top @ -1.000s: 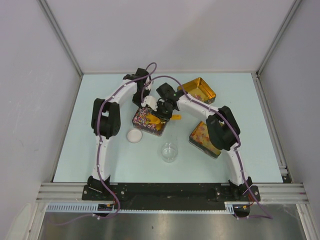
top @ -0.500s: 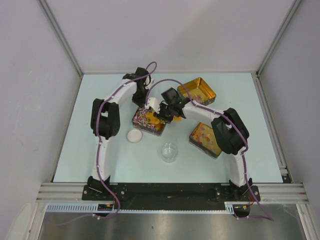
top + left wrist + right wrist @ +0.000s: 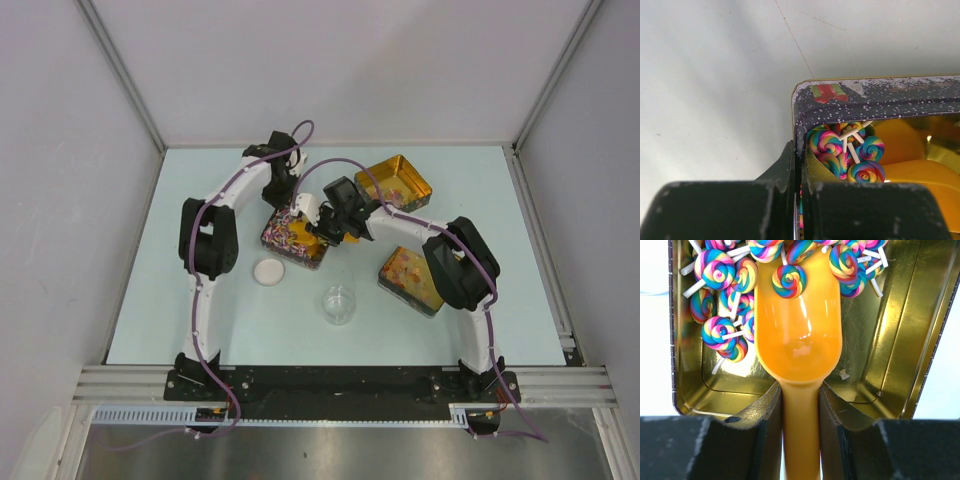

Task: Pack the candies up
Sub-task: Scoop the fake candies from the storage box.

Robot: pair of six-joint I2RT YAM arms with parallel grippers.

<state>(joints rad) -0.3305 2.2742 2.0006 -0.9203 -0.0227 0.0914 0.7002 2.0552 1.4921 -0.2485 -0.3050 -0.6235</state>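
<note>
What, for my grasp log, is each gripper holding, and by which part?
Right gripper: orange scoop, by its handle. Left gripper: lollipop tin, by its wall.

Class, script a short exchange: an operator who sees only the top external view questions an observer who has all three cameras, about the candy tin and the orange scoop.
Operator: The arms hide part of the tin's edge from above. Is the left gripper holding it?
Observer: Yes, its jaws are clamped over the tin's side wall near a corner.
Operator: Does the scoop in the right gripper hold any candies?
Observer: Only one lies in its bowl. The others are heaped around the scoop's tip.
</note>
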